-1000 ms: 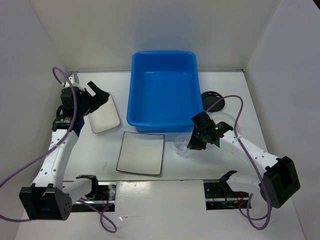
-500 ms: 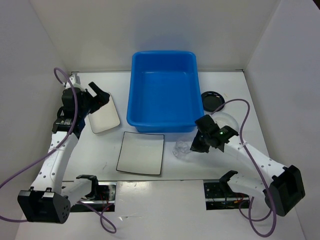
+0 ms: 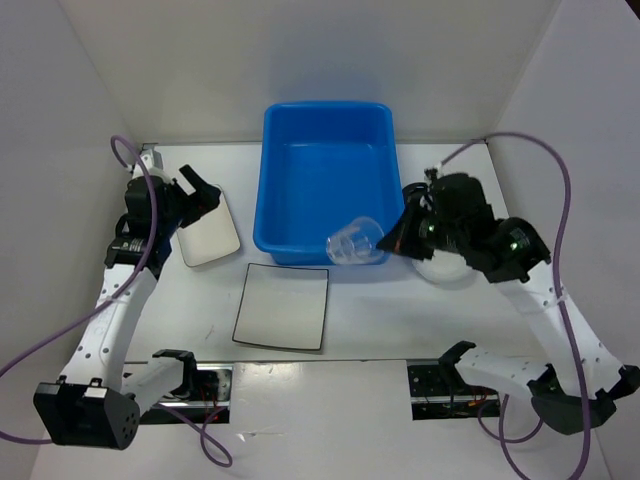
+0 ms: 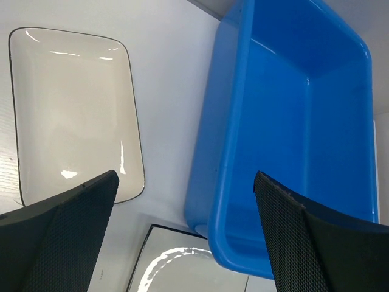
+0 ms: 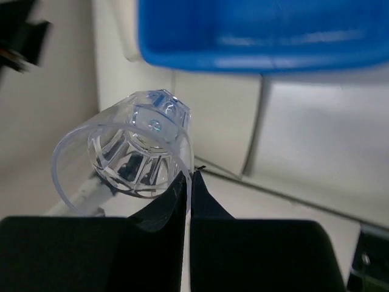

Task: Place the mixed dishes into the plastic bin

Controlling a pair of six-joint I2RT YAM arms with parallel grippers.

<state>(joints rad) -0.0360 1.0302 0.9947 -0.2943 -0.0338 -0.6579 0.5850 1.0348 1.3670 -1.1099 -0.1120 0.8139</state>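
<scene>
Clear faceted cup [image 3: 353,241], tilted at centre frame over the near rim of the glossy blue bin [image 3: 295,248], pinched by its wall in the right gripper [image 3: 388,240]; left gripper [image 3: 200,190] spread wide at left.

One blue bin [image 3: 300,252], two white plates [image 3: 208,232] [image 3: 283,306], one clear cup [image 3: 352,240], one translucent dish [image 3: 447,271].

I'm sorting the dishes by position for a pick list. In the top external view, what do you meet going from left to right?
white rounded-rectangle plate → flat square plate → small clear cup, pinched by the right end effector → translucent round dish. The blue bin overlaps several, so it is left out.
</scene>
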